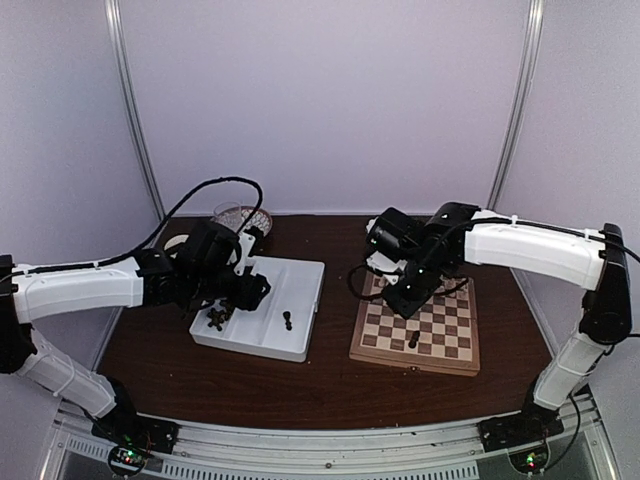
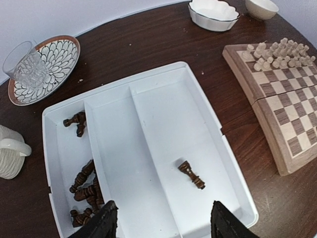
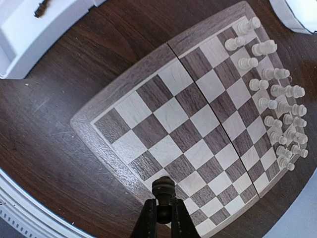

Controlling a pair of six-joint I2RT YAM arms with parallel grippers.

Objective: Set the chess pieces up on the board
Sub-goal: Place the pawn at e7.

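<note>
The board lies right of a white divided tray. Cream chessmen fill its far rows. My right gripper is shut on one dark chess piece, held upright over the board's near edge rows. In the top view that piece shows low over the board. My left gripper hangs open and empty above the tray's near side. One dark piece lies on its side in the right compartment, ahead of the jaws. Several dark pieces lie heaped in the left compartment.
A patterned plate holding a clear glass sits beyond the tray at the left. A white ribbed mug stands left of the tray. Two white bowls stand at the back, beyond the board.
</note>
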